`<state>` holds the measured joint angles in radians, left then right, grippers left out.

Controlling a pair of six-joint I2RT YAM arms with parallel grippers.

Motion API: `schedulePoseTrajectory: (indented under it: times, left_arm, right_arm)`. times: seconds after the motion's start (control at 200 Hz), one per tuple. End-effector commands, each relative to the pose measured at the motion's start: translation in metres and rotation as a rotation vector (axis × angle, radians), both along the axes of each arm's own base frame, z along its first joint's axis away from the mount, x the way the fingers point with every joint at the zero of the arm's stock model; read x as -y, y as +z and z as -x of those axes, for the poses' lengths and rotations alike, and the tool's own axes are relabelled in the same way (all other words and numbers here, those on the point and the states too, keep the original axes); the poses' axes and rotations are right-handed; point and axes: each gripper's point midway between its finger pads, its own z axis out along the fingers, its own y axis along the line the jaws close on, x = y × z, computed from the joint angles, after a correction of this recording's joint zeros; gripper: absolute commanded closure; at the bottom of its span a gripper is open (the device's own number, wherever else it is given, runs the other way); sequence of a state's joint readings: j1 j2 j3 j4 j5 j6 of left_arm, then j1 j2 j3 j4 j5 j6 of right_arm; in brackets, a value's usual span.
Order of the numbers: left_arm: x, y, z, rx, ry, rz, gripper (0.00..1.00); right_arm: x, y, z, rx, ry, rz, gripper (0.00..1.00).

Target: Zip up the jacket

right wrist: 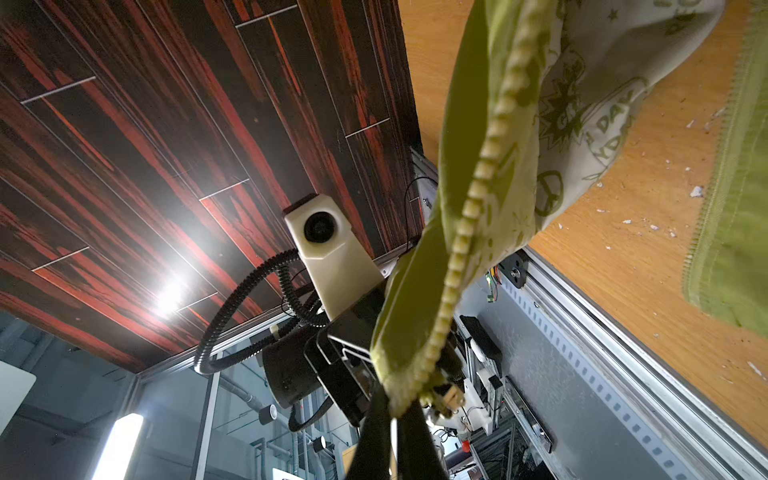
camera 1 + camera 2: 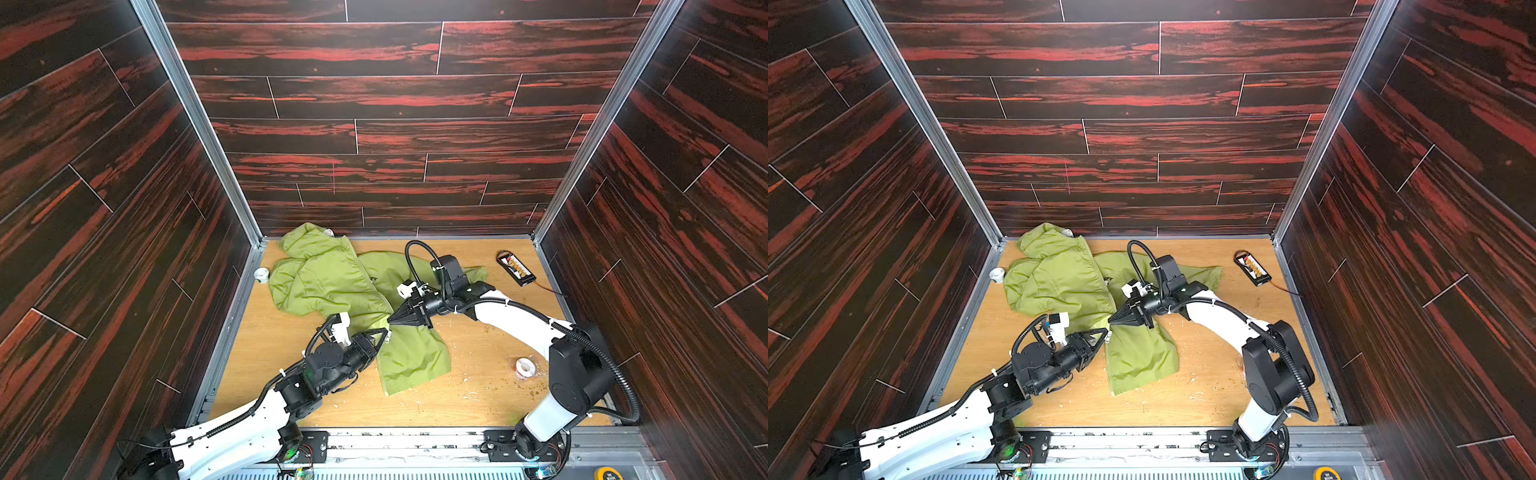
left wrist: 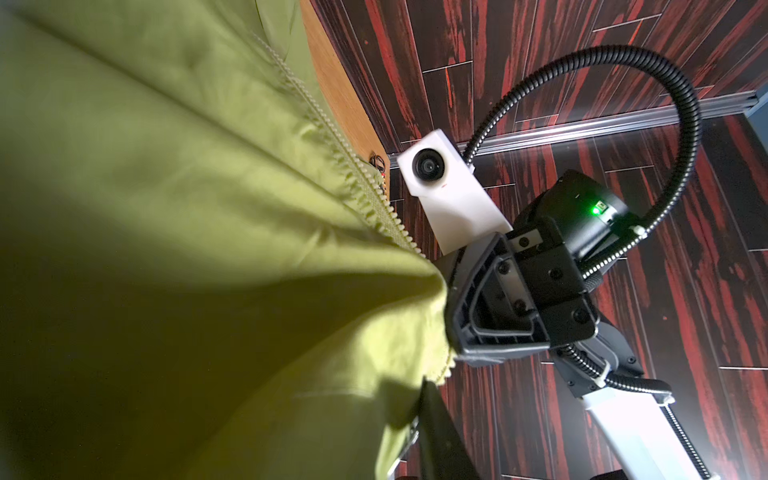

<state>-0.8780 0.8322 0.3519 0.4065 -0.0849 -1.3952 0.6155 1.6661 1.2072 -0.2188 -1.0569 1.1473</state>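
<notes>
Top views, near to far: 2 arm bases sit on the front rail [image 2: 415, 436]. Next comes bare wood table [image 2: 469, 399] w/ pale flecks, open btwn the rail & the near hem of the jacket [image 2: 328, 282]. A tape roll [image 2: 524, 368] lies on the right of that bare patch, just beside the R arm's elbow.

The jacket is spread over the table's left-centre. Its near panel points to the front, the hood is bunched against the back wall by the left corner, & 1 sleeve runs right under the R arm.

Both grippers meet at the front opening, mid-table. There the right gripper [image 2: 390, 319] is clenched on the jacket's zipper edge, holding it up in a peak. R wrist view shows zipper teeth [image 1: 478, 195] & white printed lining [image 1: 590, 104] hanging from it. Nearer the front, the left gripper [image 2: 385, 331] has its tips at the same edge. Fabric fills the L wrist view, so can't tell if it's pinching or loose.

A small white roll [image 2: 262, 275] sits just beside the jacket's left edge by the left wall; little room there. Far right lies a black device [image 2: 515, 268] w/ a wire, apart from the sleeve, bare table around it.
</notes>
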Motion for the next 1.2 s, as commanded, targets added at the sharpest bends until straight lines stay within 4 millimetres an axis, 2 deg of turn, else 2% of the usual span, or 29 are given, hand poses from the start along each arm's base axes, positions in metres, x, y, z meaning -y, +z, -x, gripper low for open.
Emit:
schedulePoseTrajectory:
  times: [0.0,0.2,0.461,0.561,0.686,0.797,0.882,0.972,1.047,1.097,1.197]
  left_arm:
    - [0.003,0.019,-0.003,0.034,-0.002,0.038,0.81]
    - [0.003,0.018,-0.004,0.03,-0.004,0.036,0.86]
    - [0.011,0.015,-0.006,0.013,-0.025,0.023,1.0]
    - [0.012,0.014,-0.008,0.009,-0.025,0.023,1.0]
    - [0.009,0.014,-0.011,0.013,0.0,0.03,1.0]
    - [0.004,0.015,-0.014,0.014,0.031,0.011,1.0]
    - [-0.001,0.011,-0.017,-0.004,0.057,-0.042,1.0]
    - [-0.011,0.007,-0.021,-0.019,0.111,-0.089,1.0]
    - [-0.025,0.003,-0.025,-0.033,0.181,-0.128,1.0]
    - [-0.037,-0.002,-0.027,-0.052,0.241,-0.159,1.0]
    - [-0.064,-0.012,-0.028,-0.096,0.363,-0.188,1.0]
  right_arm:
    - [0.005,0.03,0.004,0.066,0.003,-0.049,1.0]
    - [0.006,0.03,0.003,0.064,0.0,-0.049,1.0]
    - [0.008,0.027,0.002,0.068,-0.005,-0.038,1.0]
    - [0.011,0.024,0.0,0.082,-0.018,-0.021,1.0]
    - [0.028,0.009,-0.011,0.133,-0.083,0.055,0.74]
    - [0.055,-0.01,-0.02,0.2,-0.165,0.167,0.45]
    - [0.072,-0.021,-0.018,0.232,-0.211,0.226,0.2]
    - [0.083,-0.034,-0.007,0.233,-0.227,0.256,0.02]
    - [0.091,-0.051,0.007,0.2,-0.233,0.274,0.01]
    - [0.097,-0.065,0.018,0.176,-0.239,0.285,0.04]
    - [0.109,-0.095,0.042,0.092,-0.243,0.322,0.22]
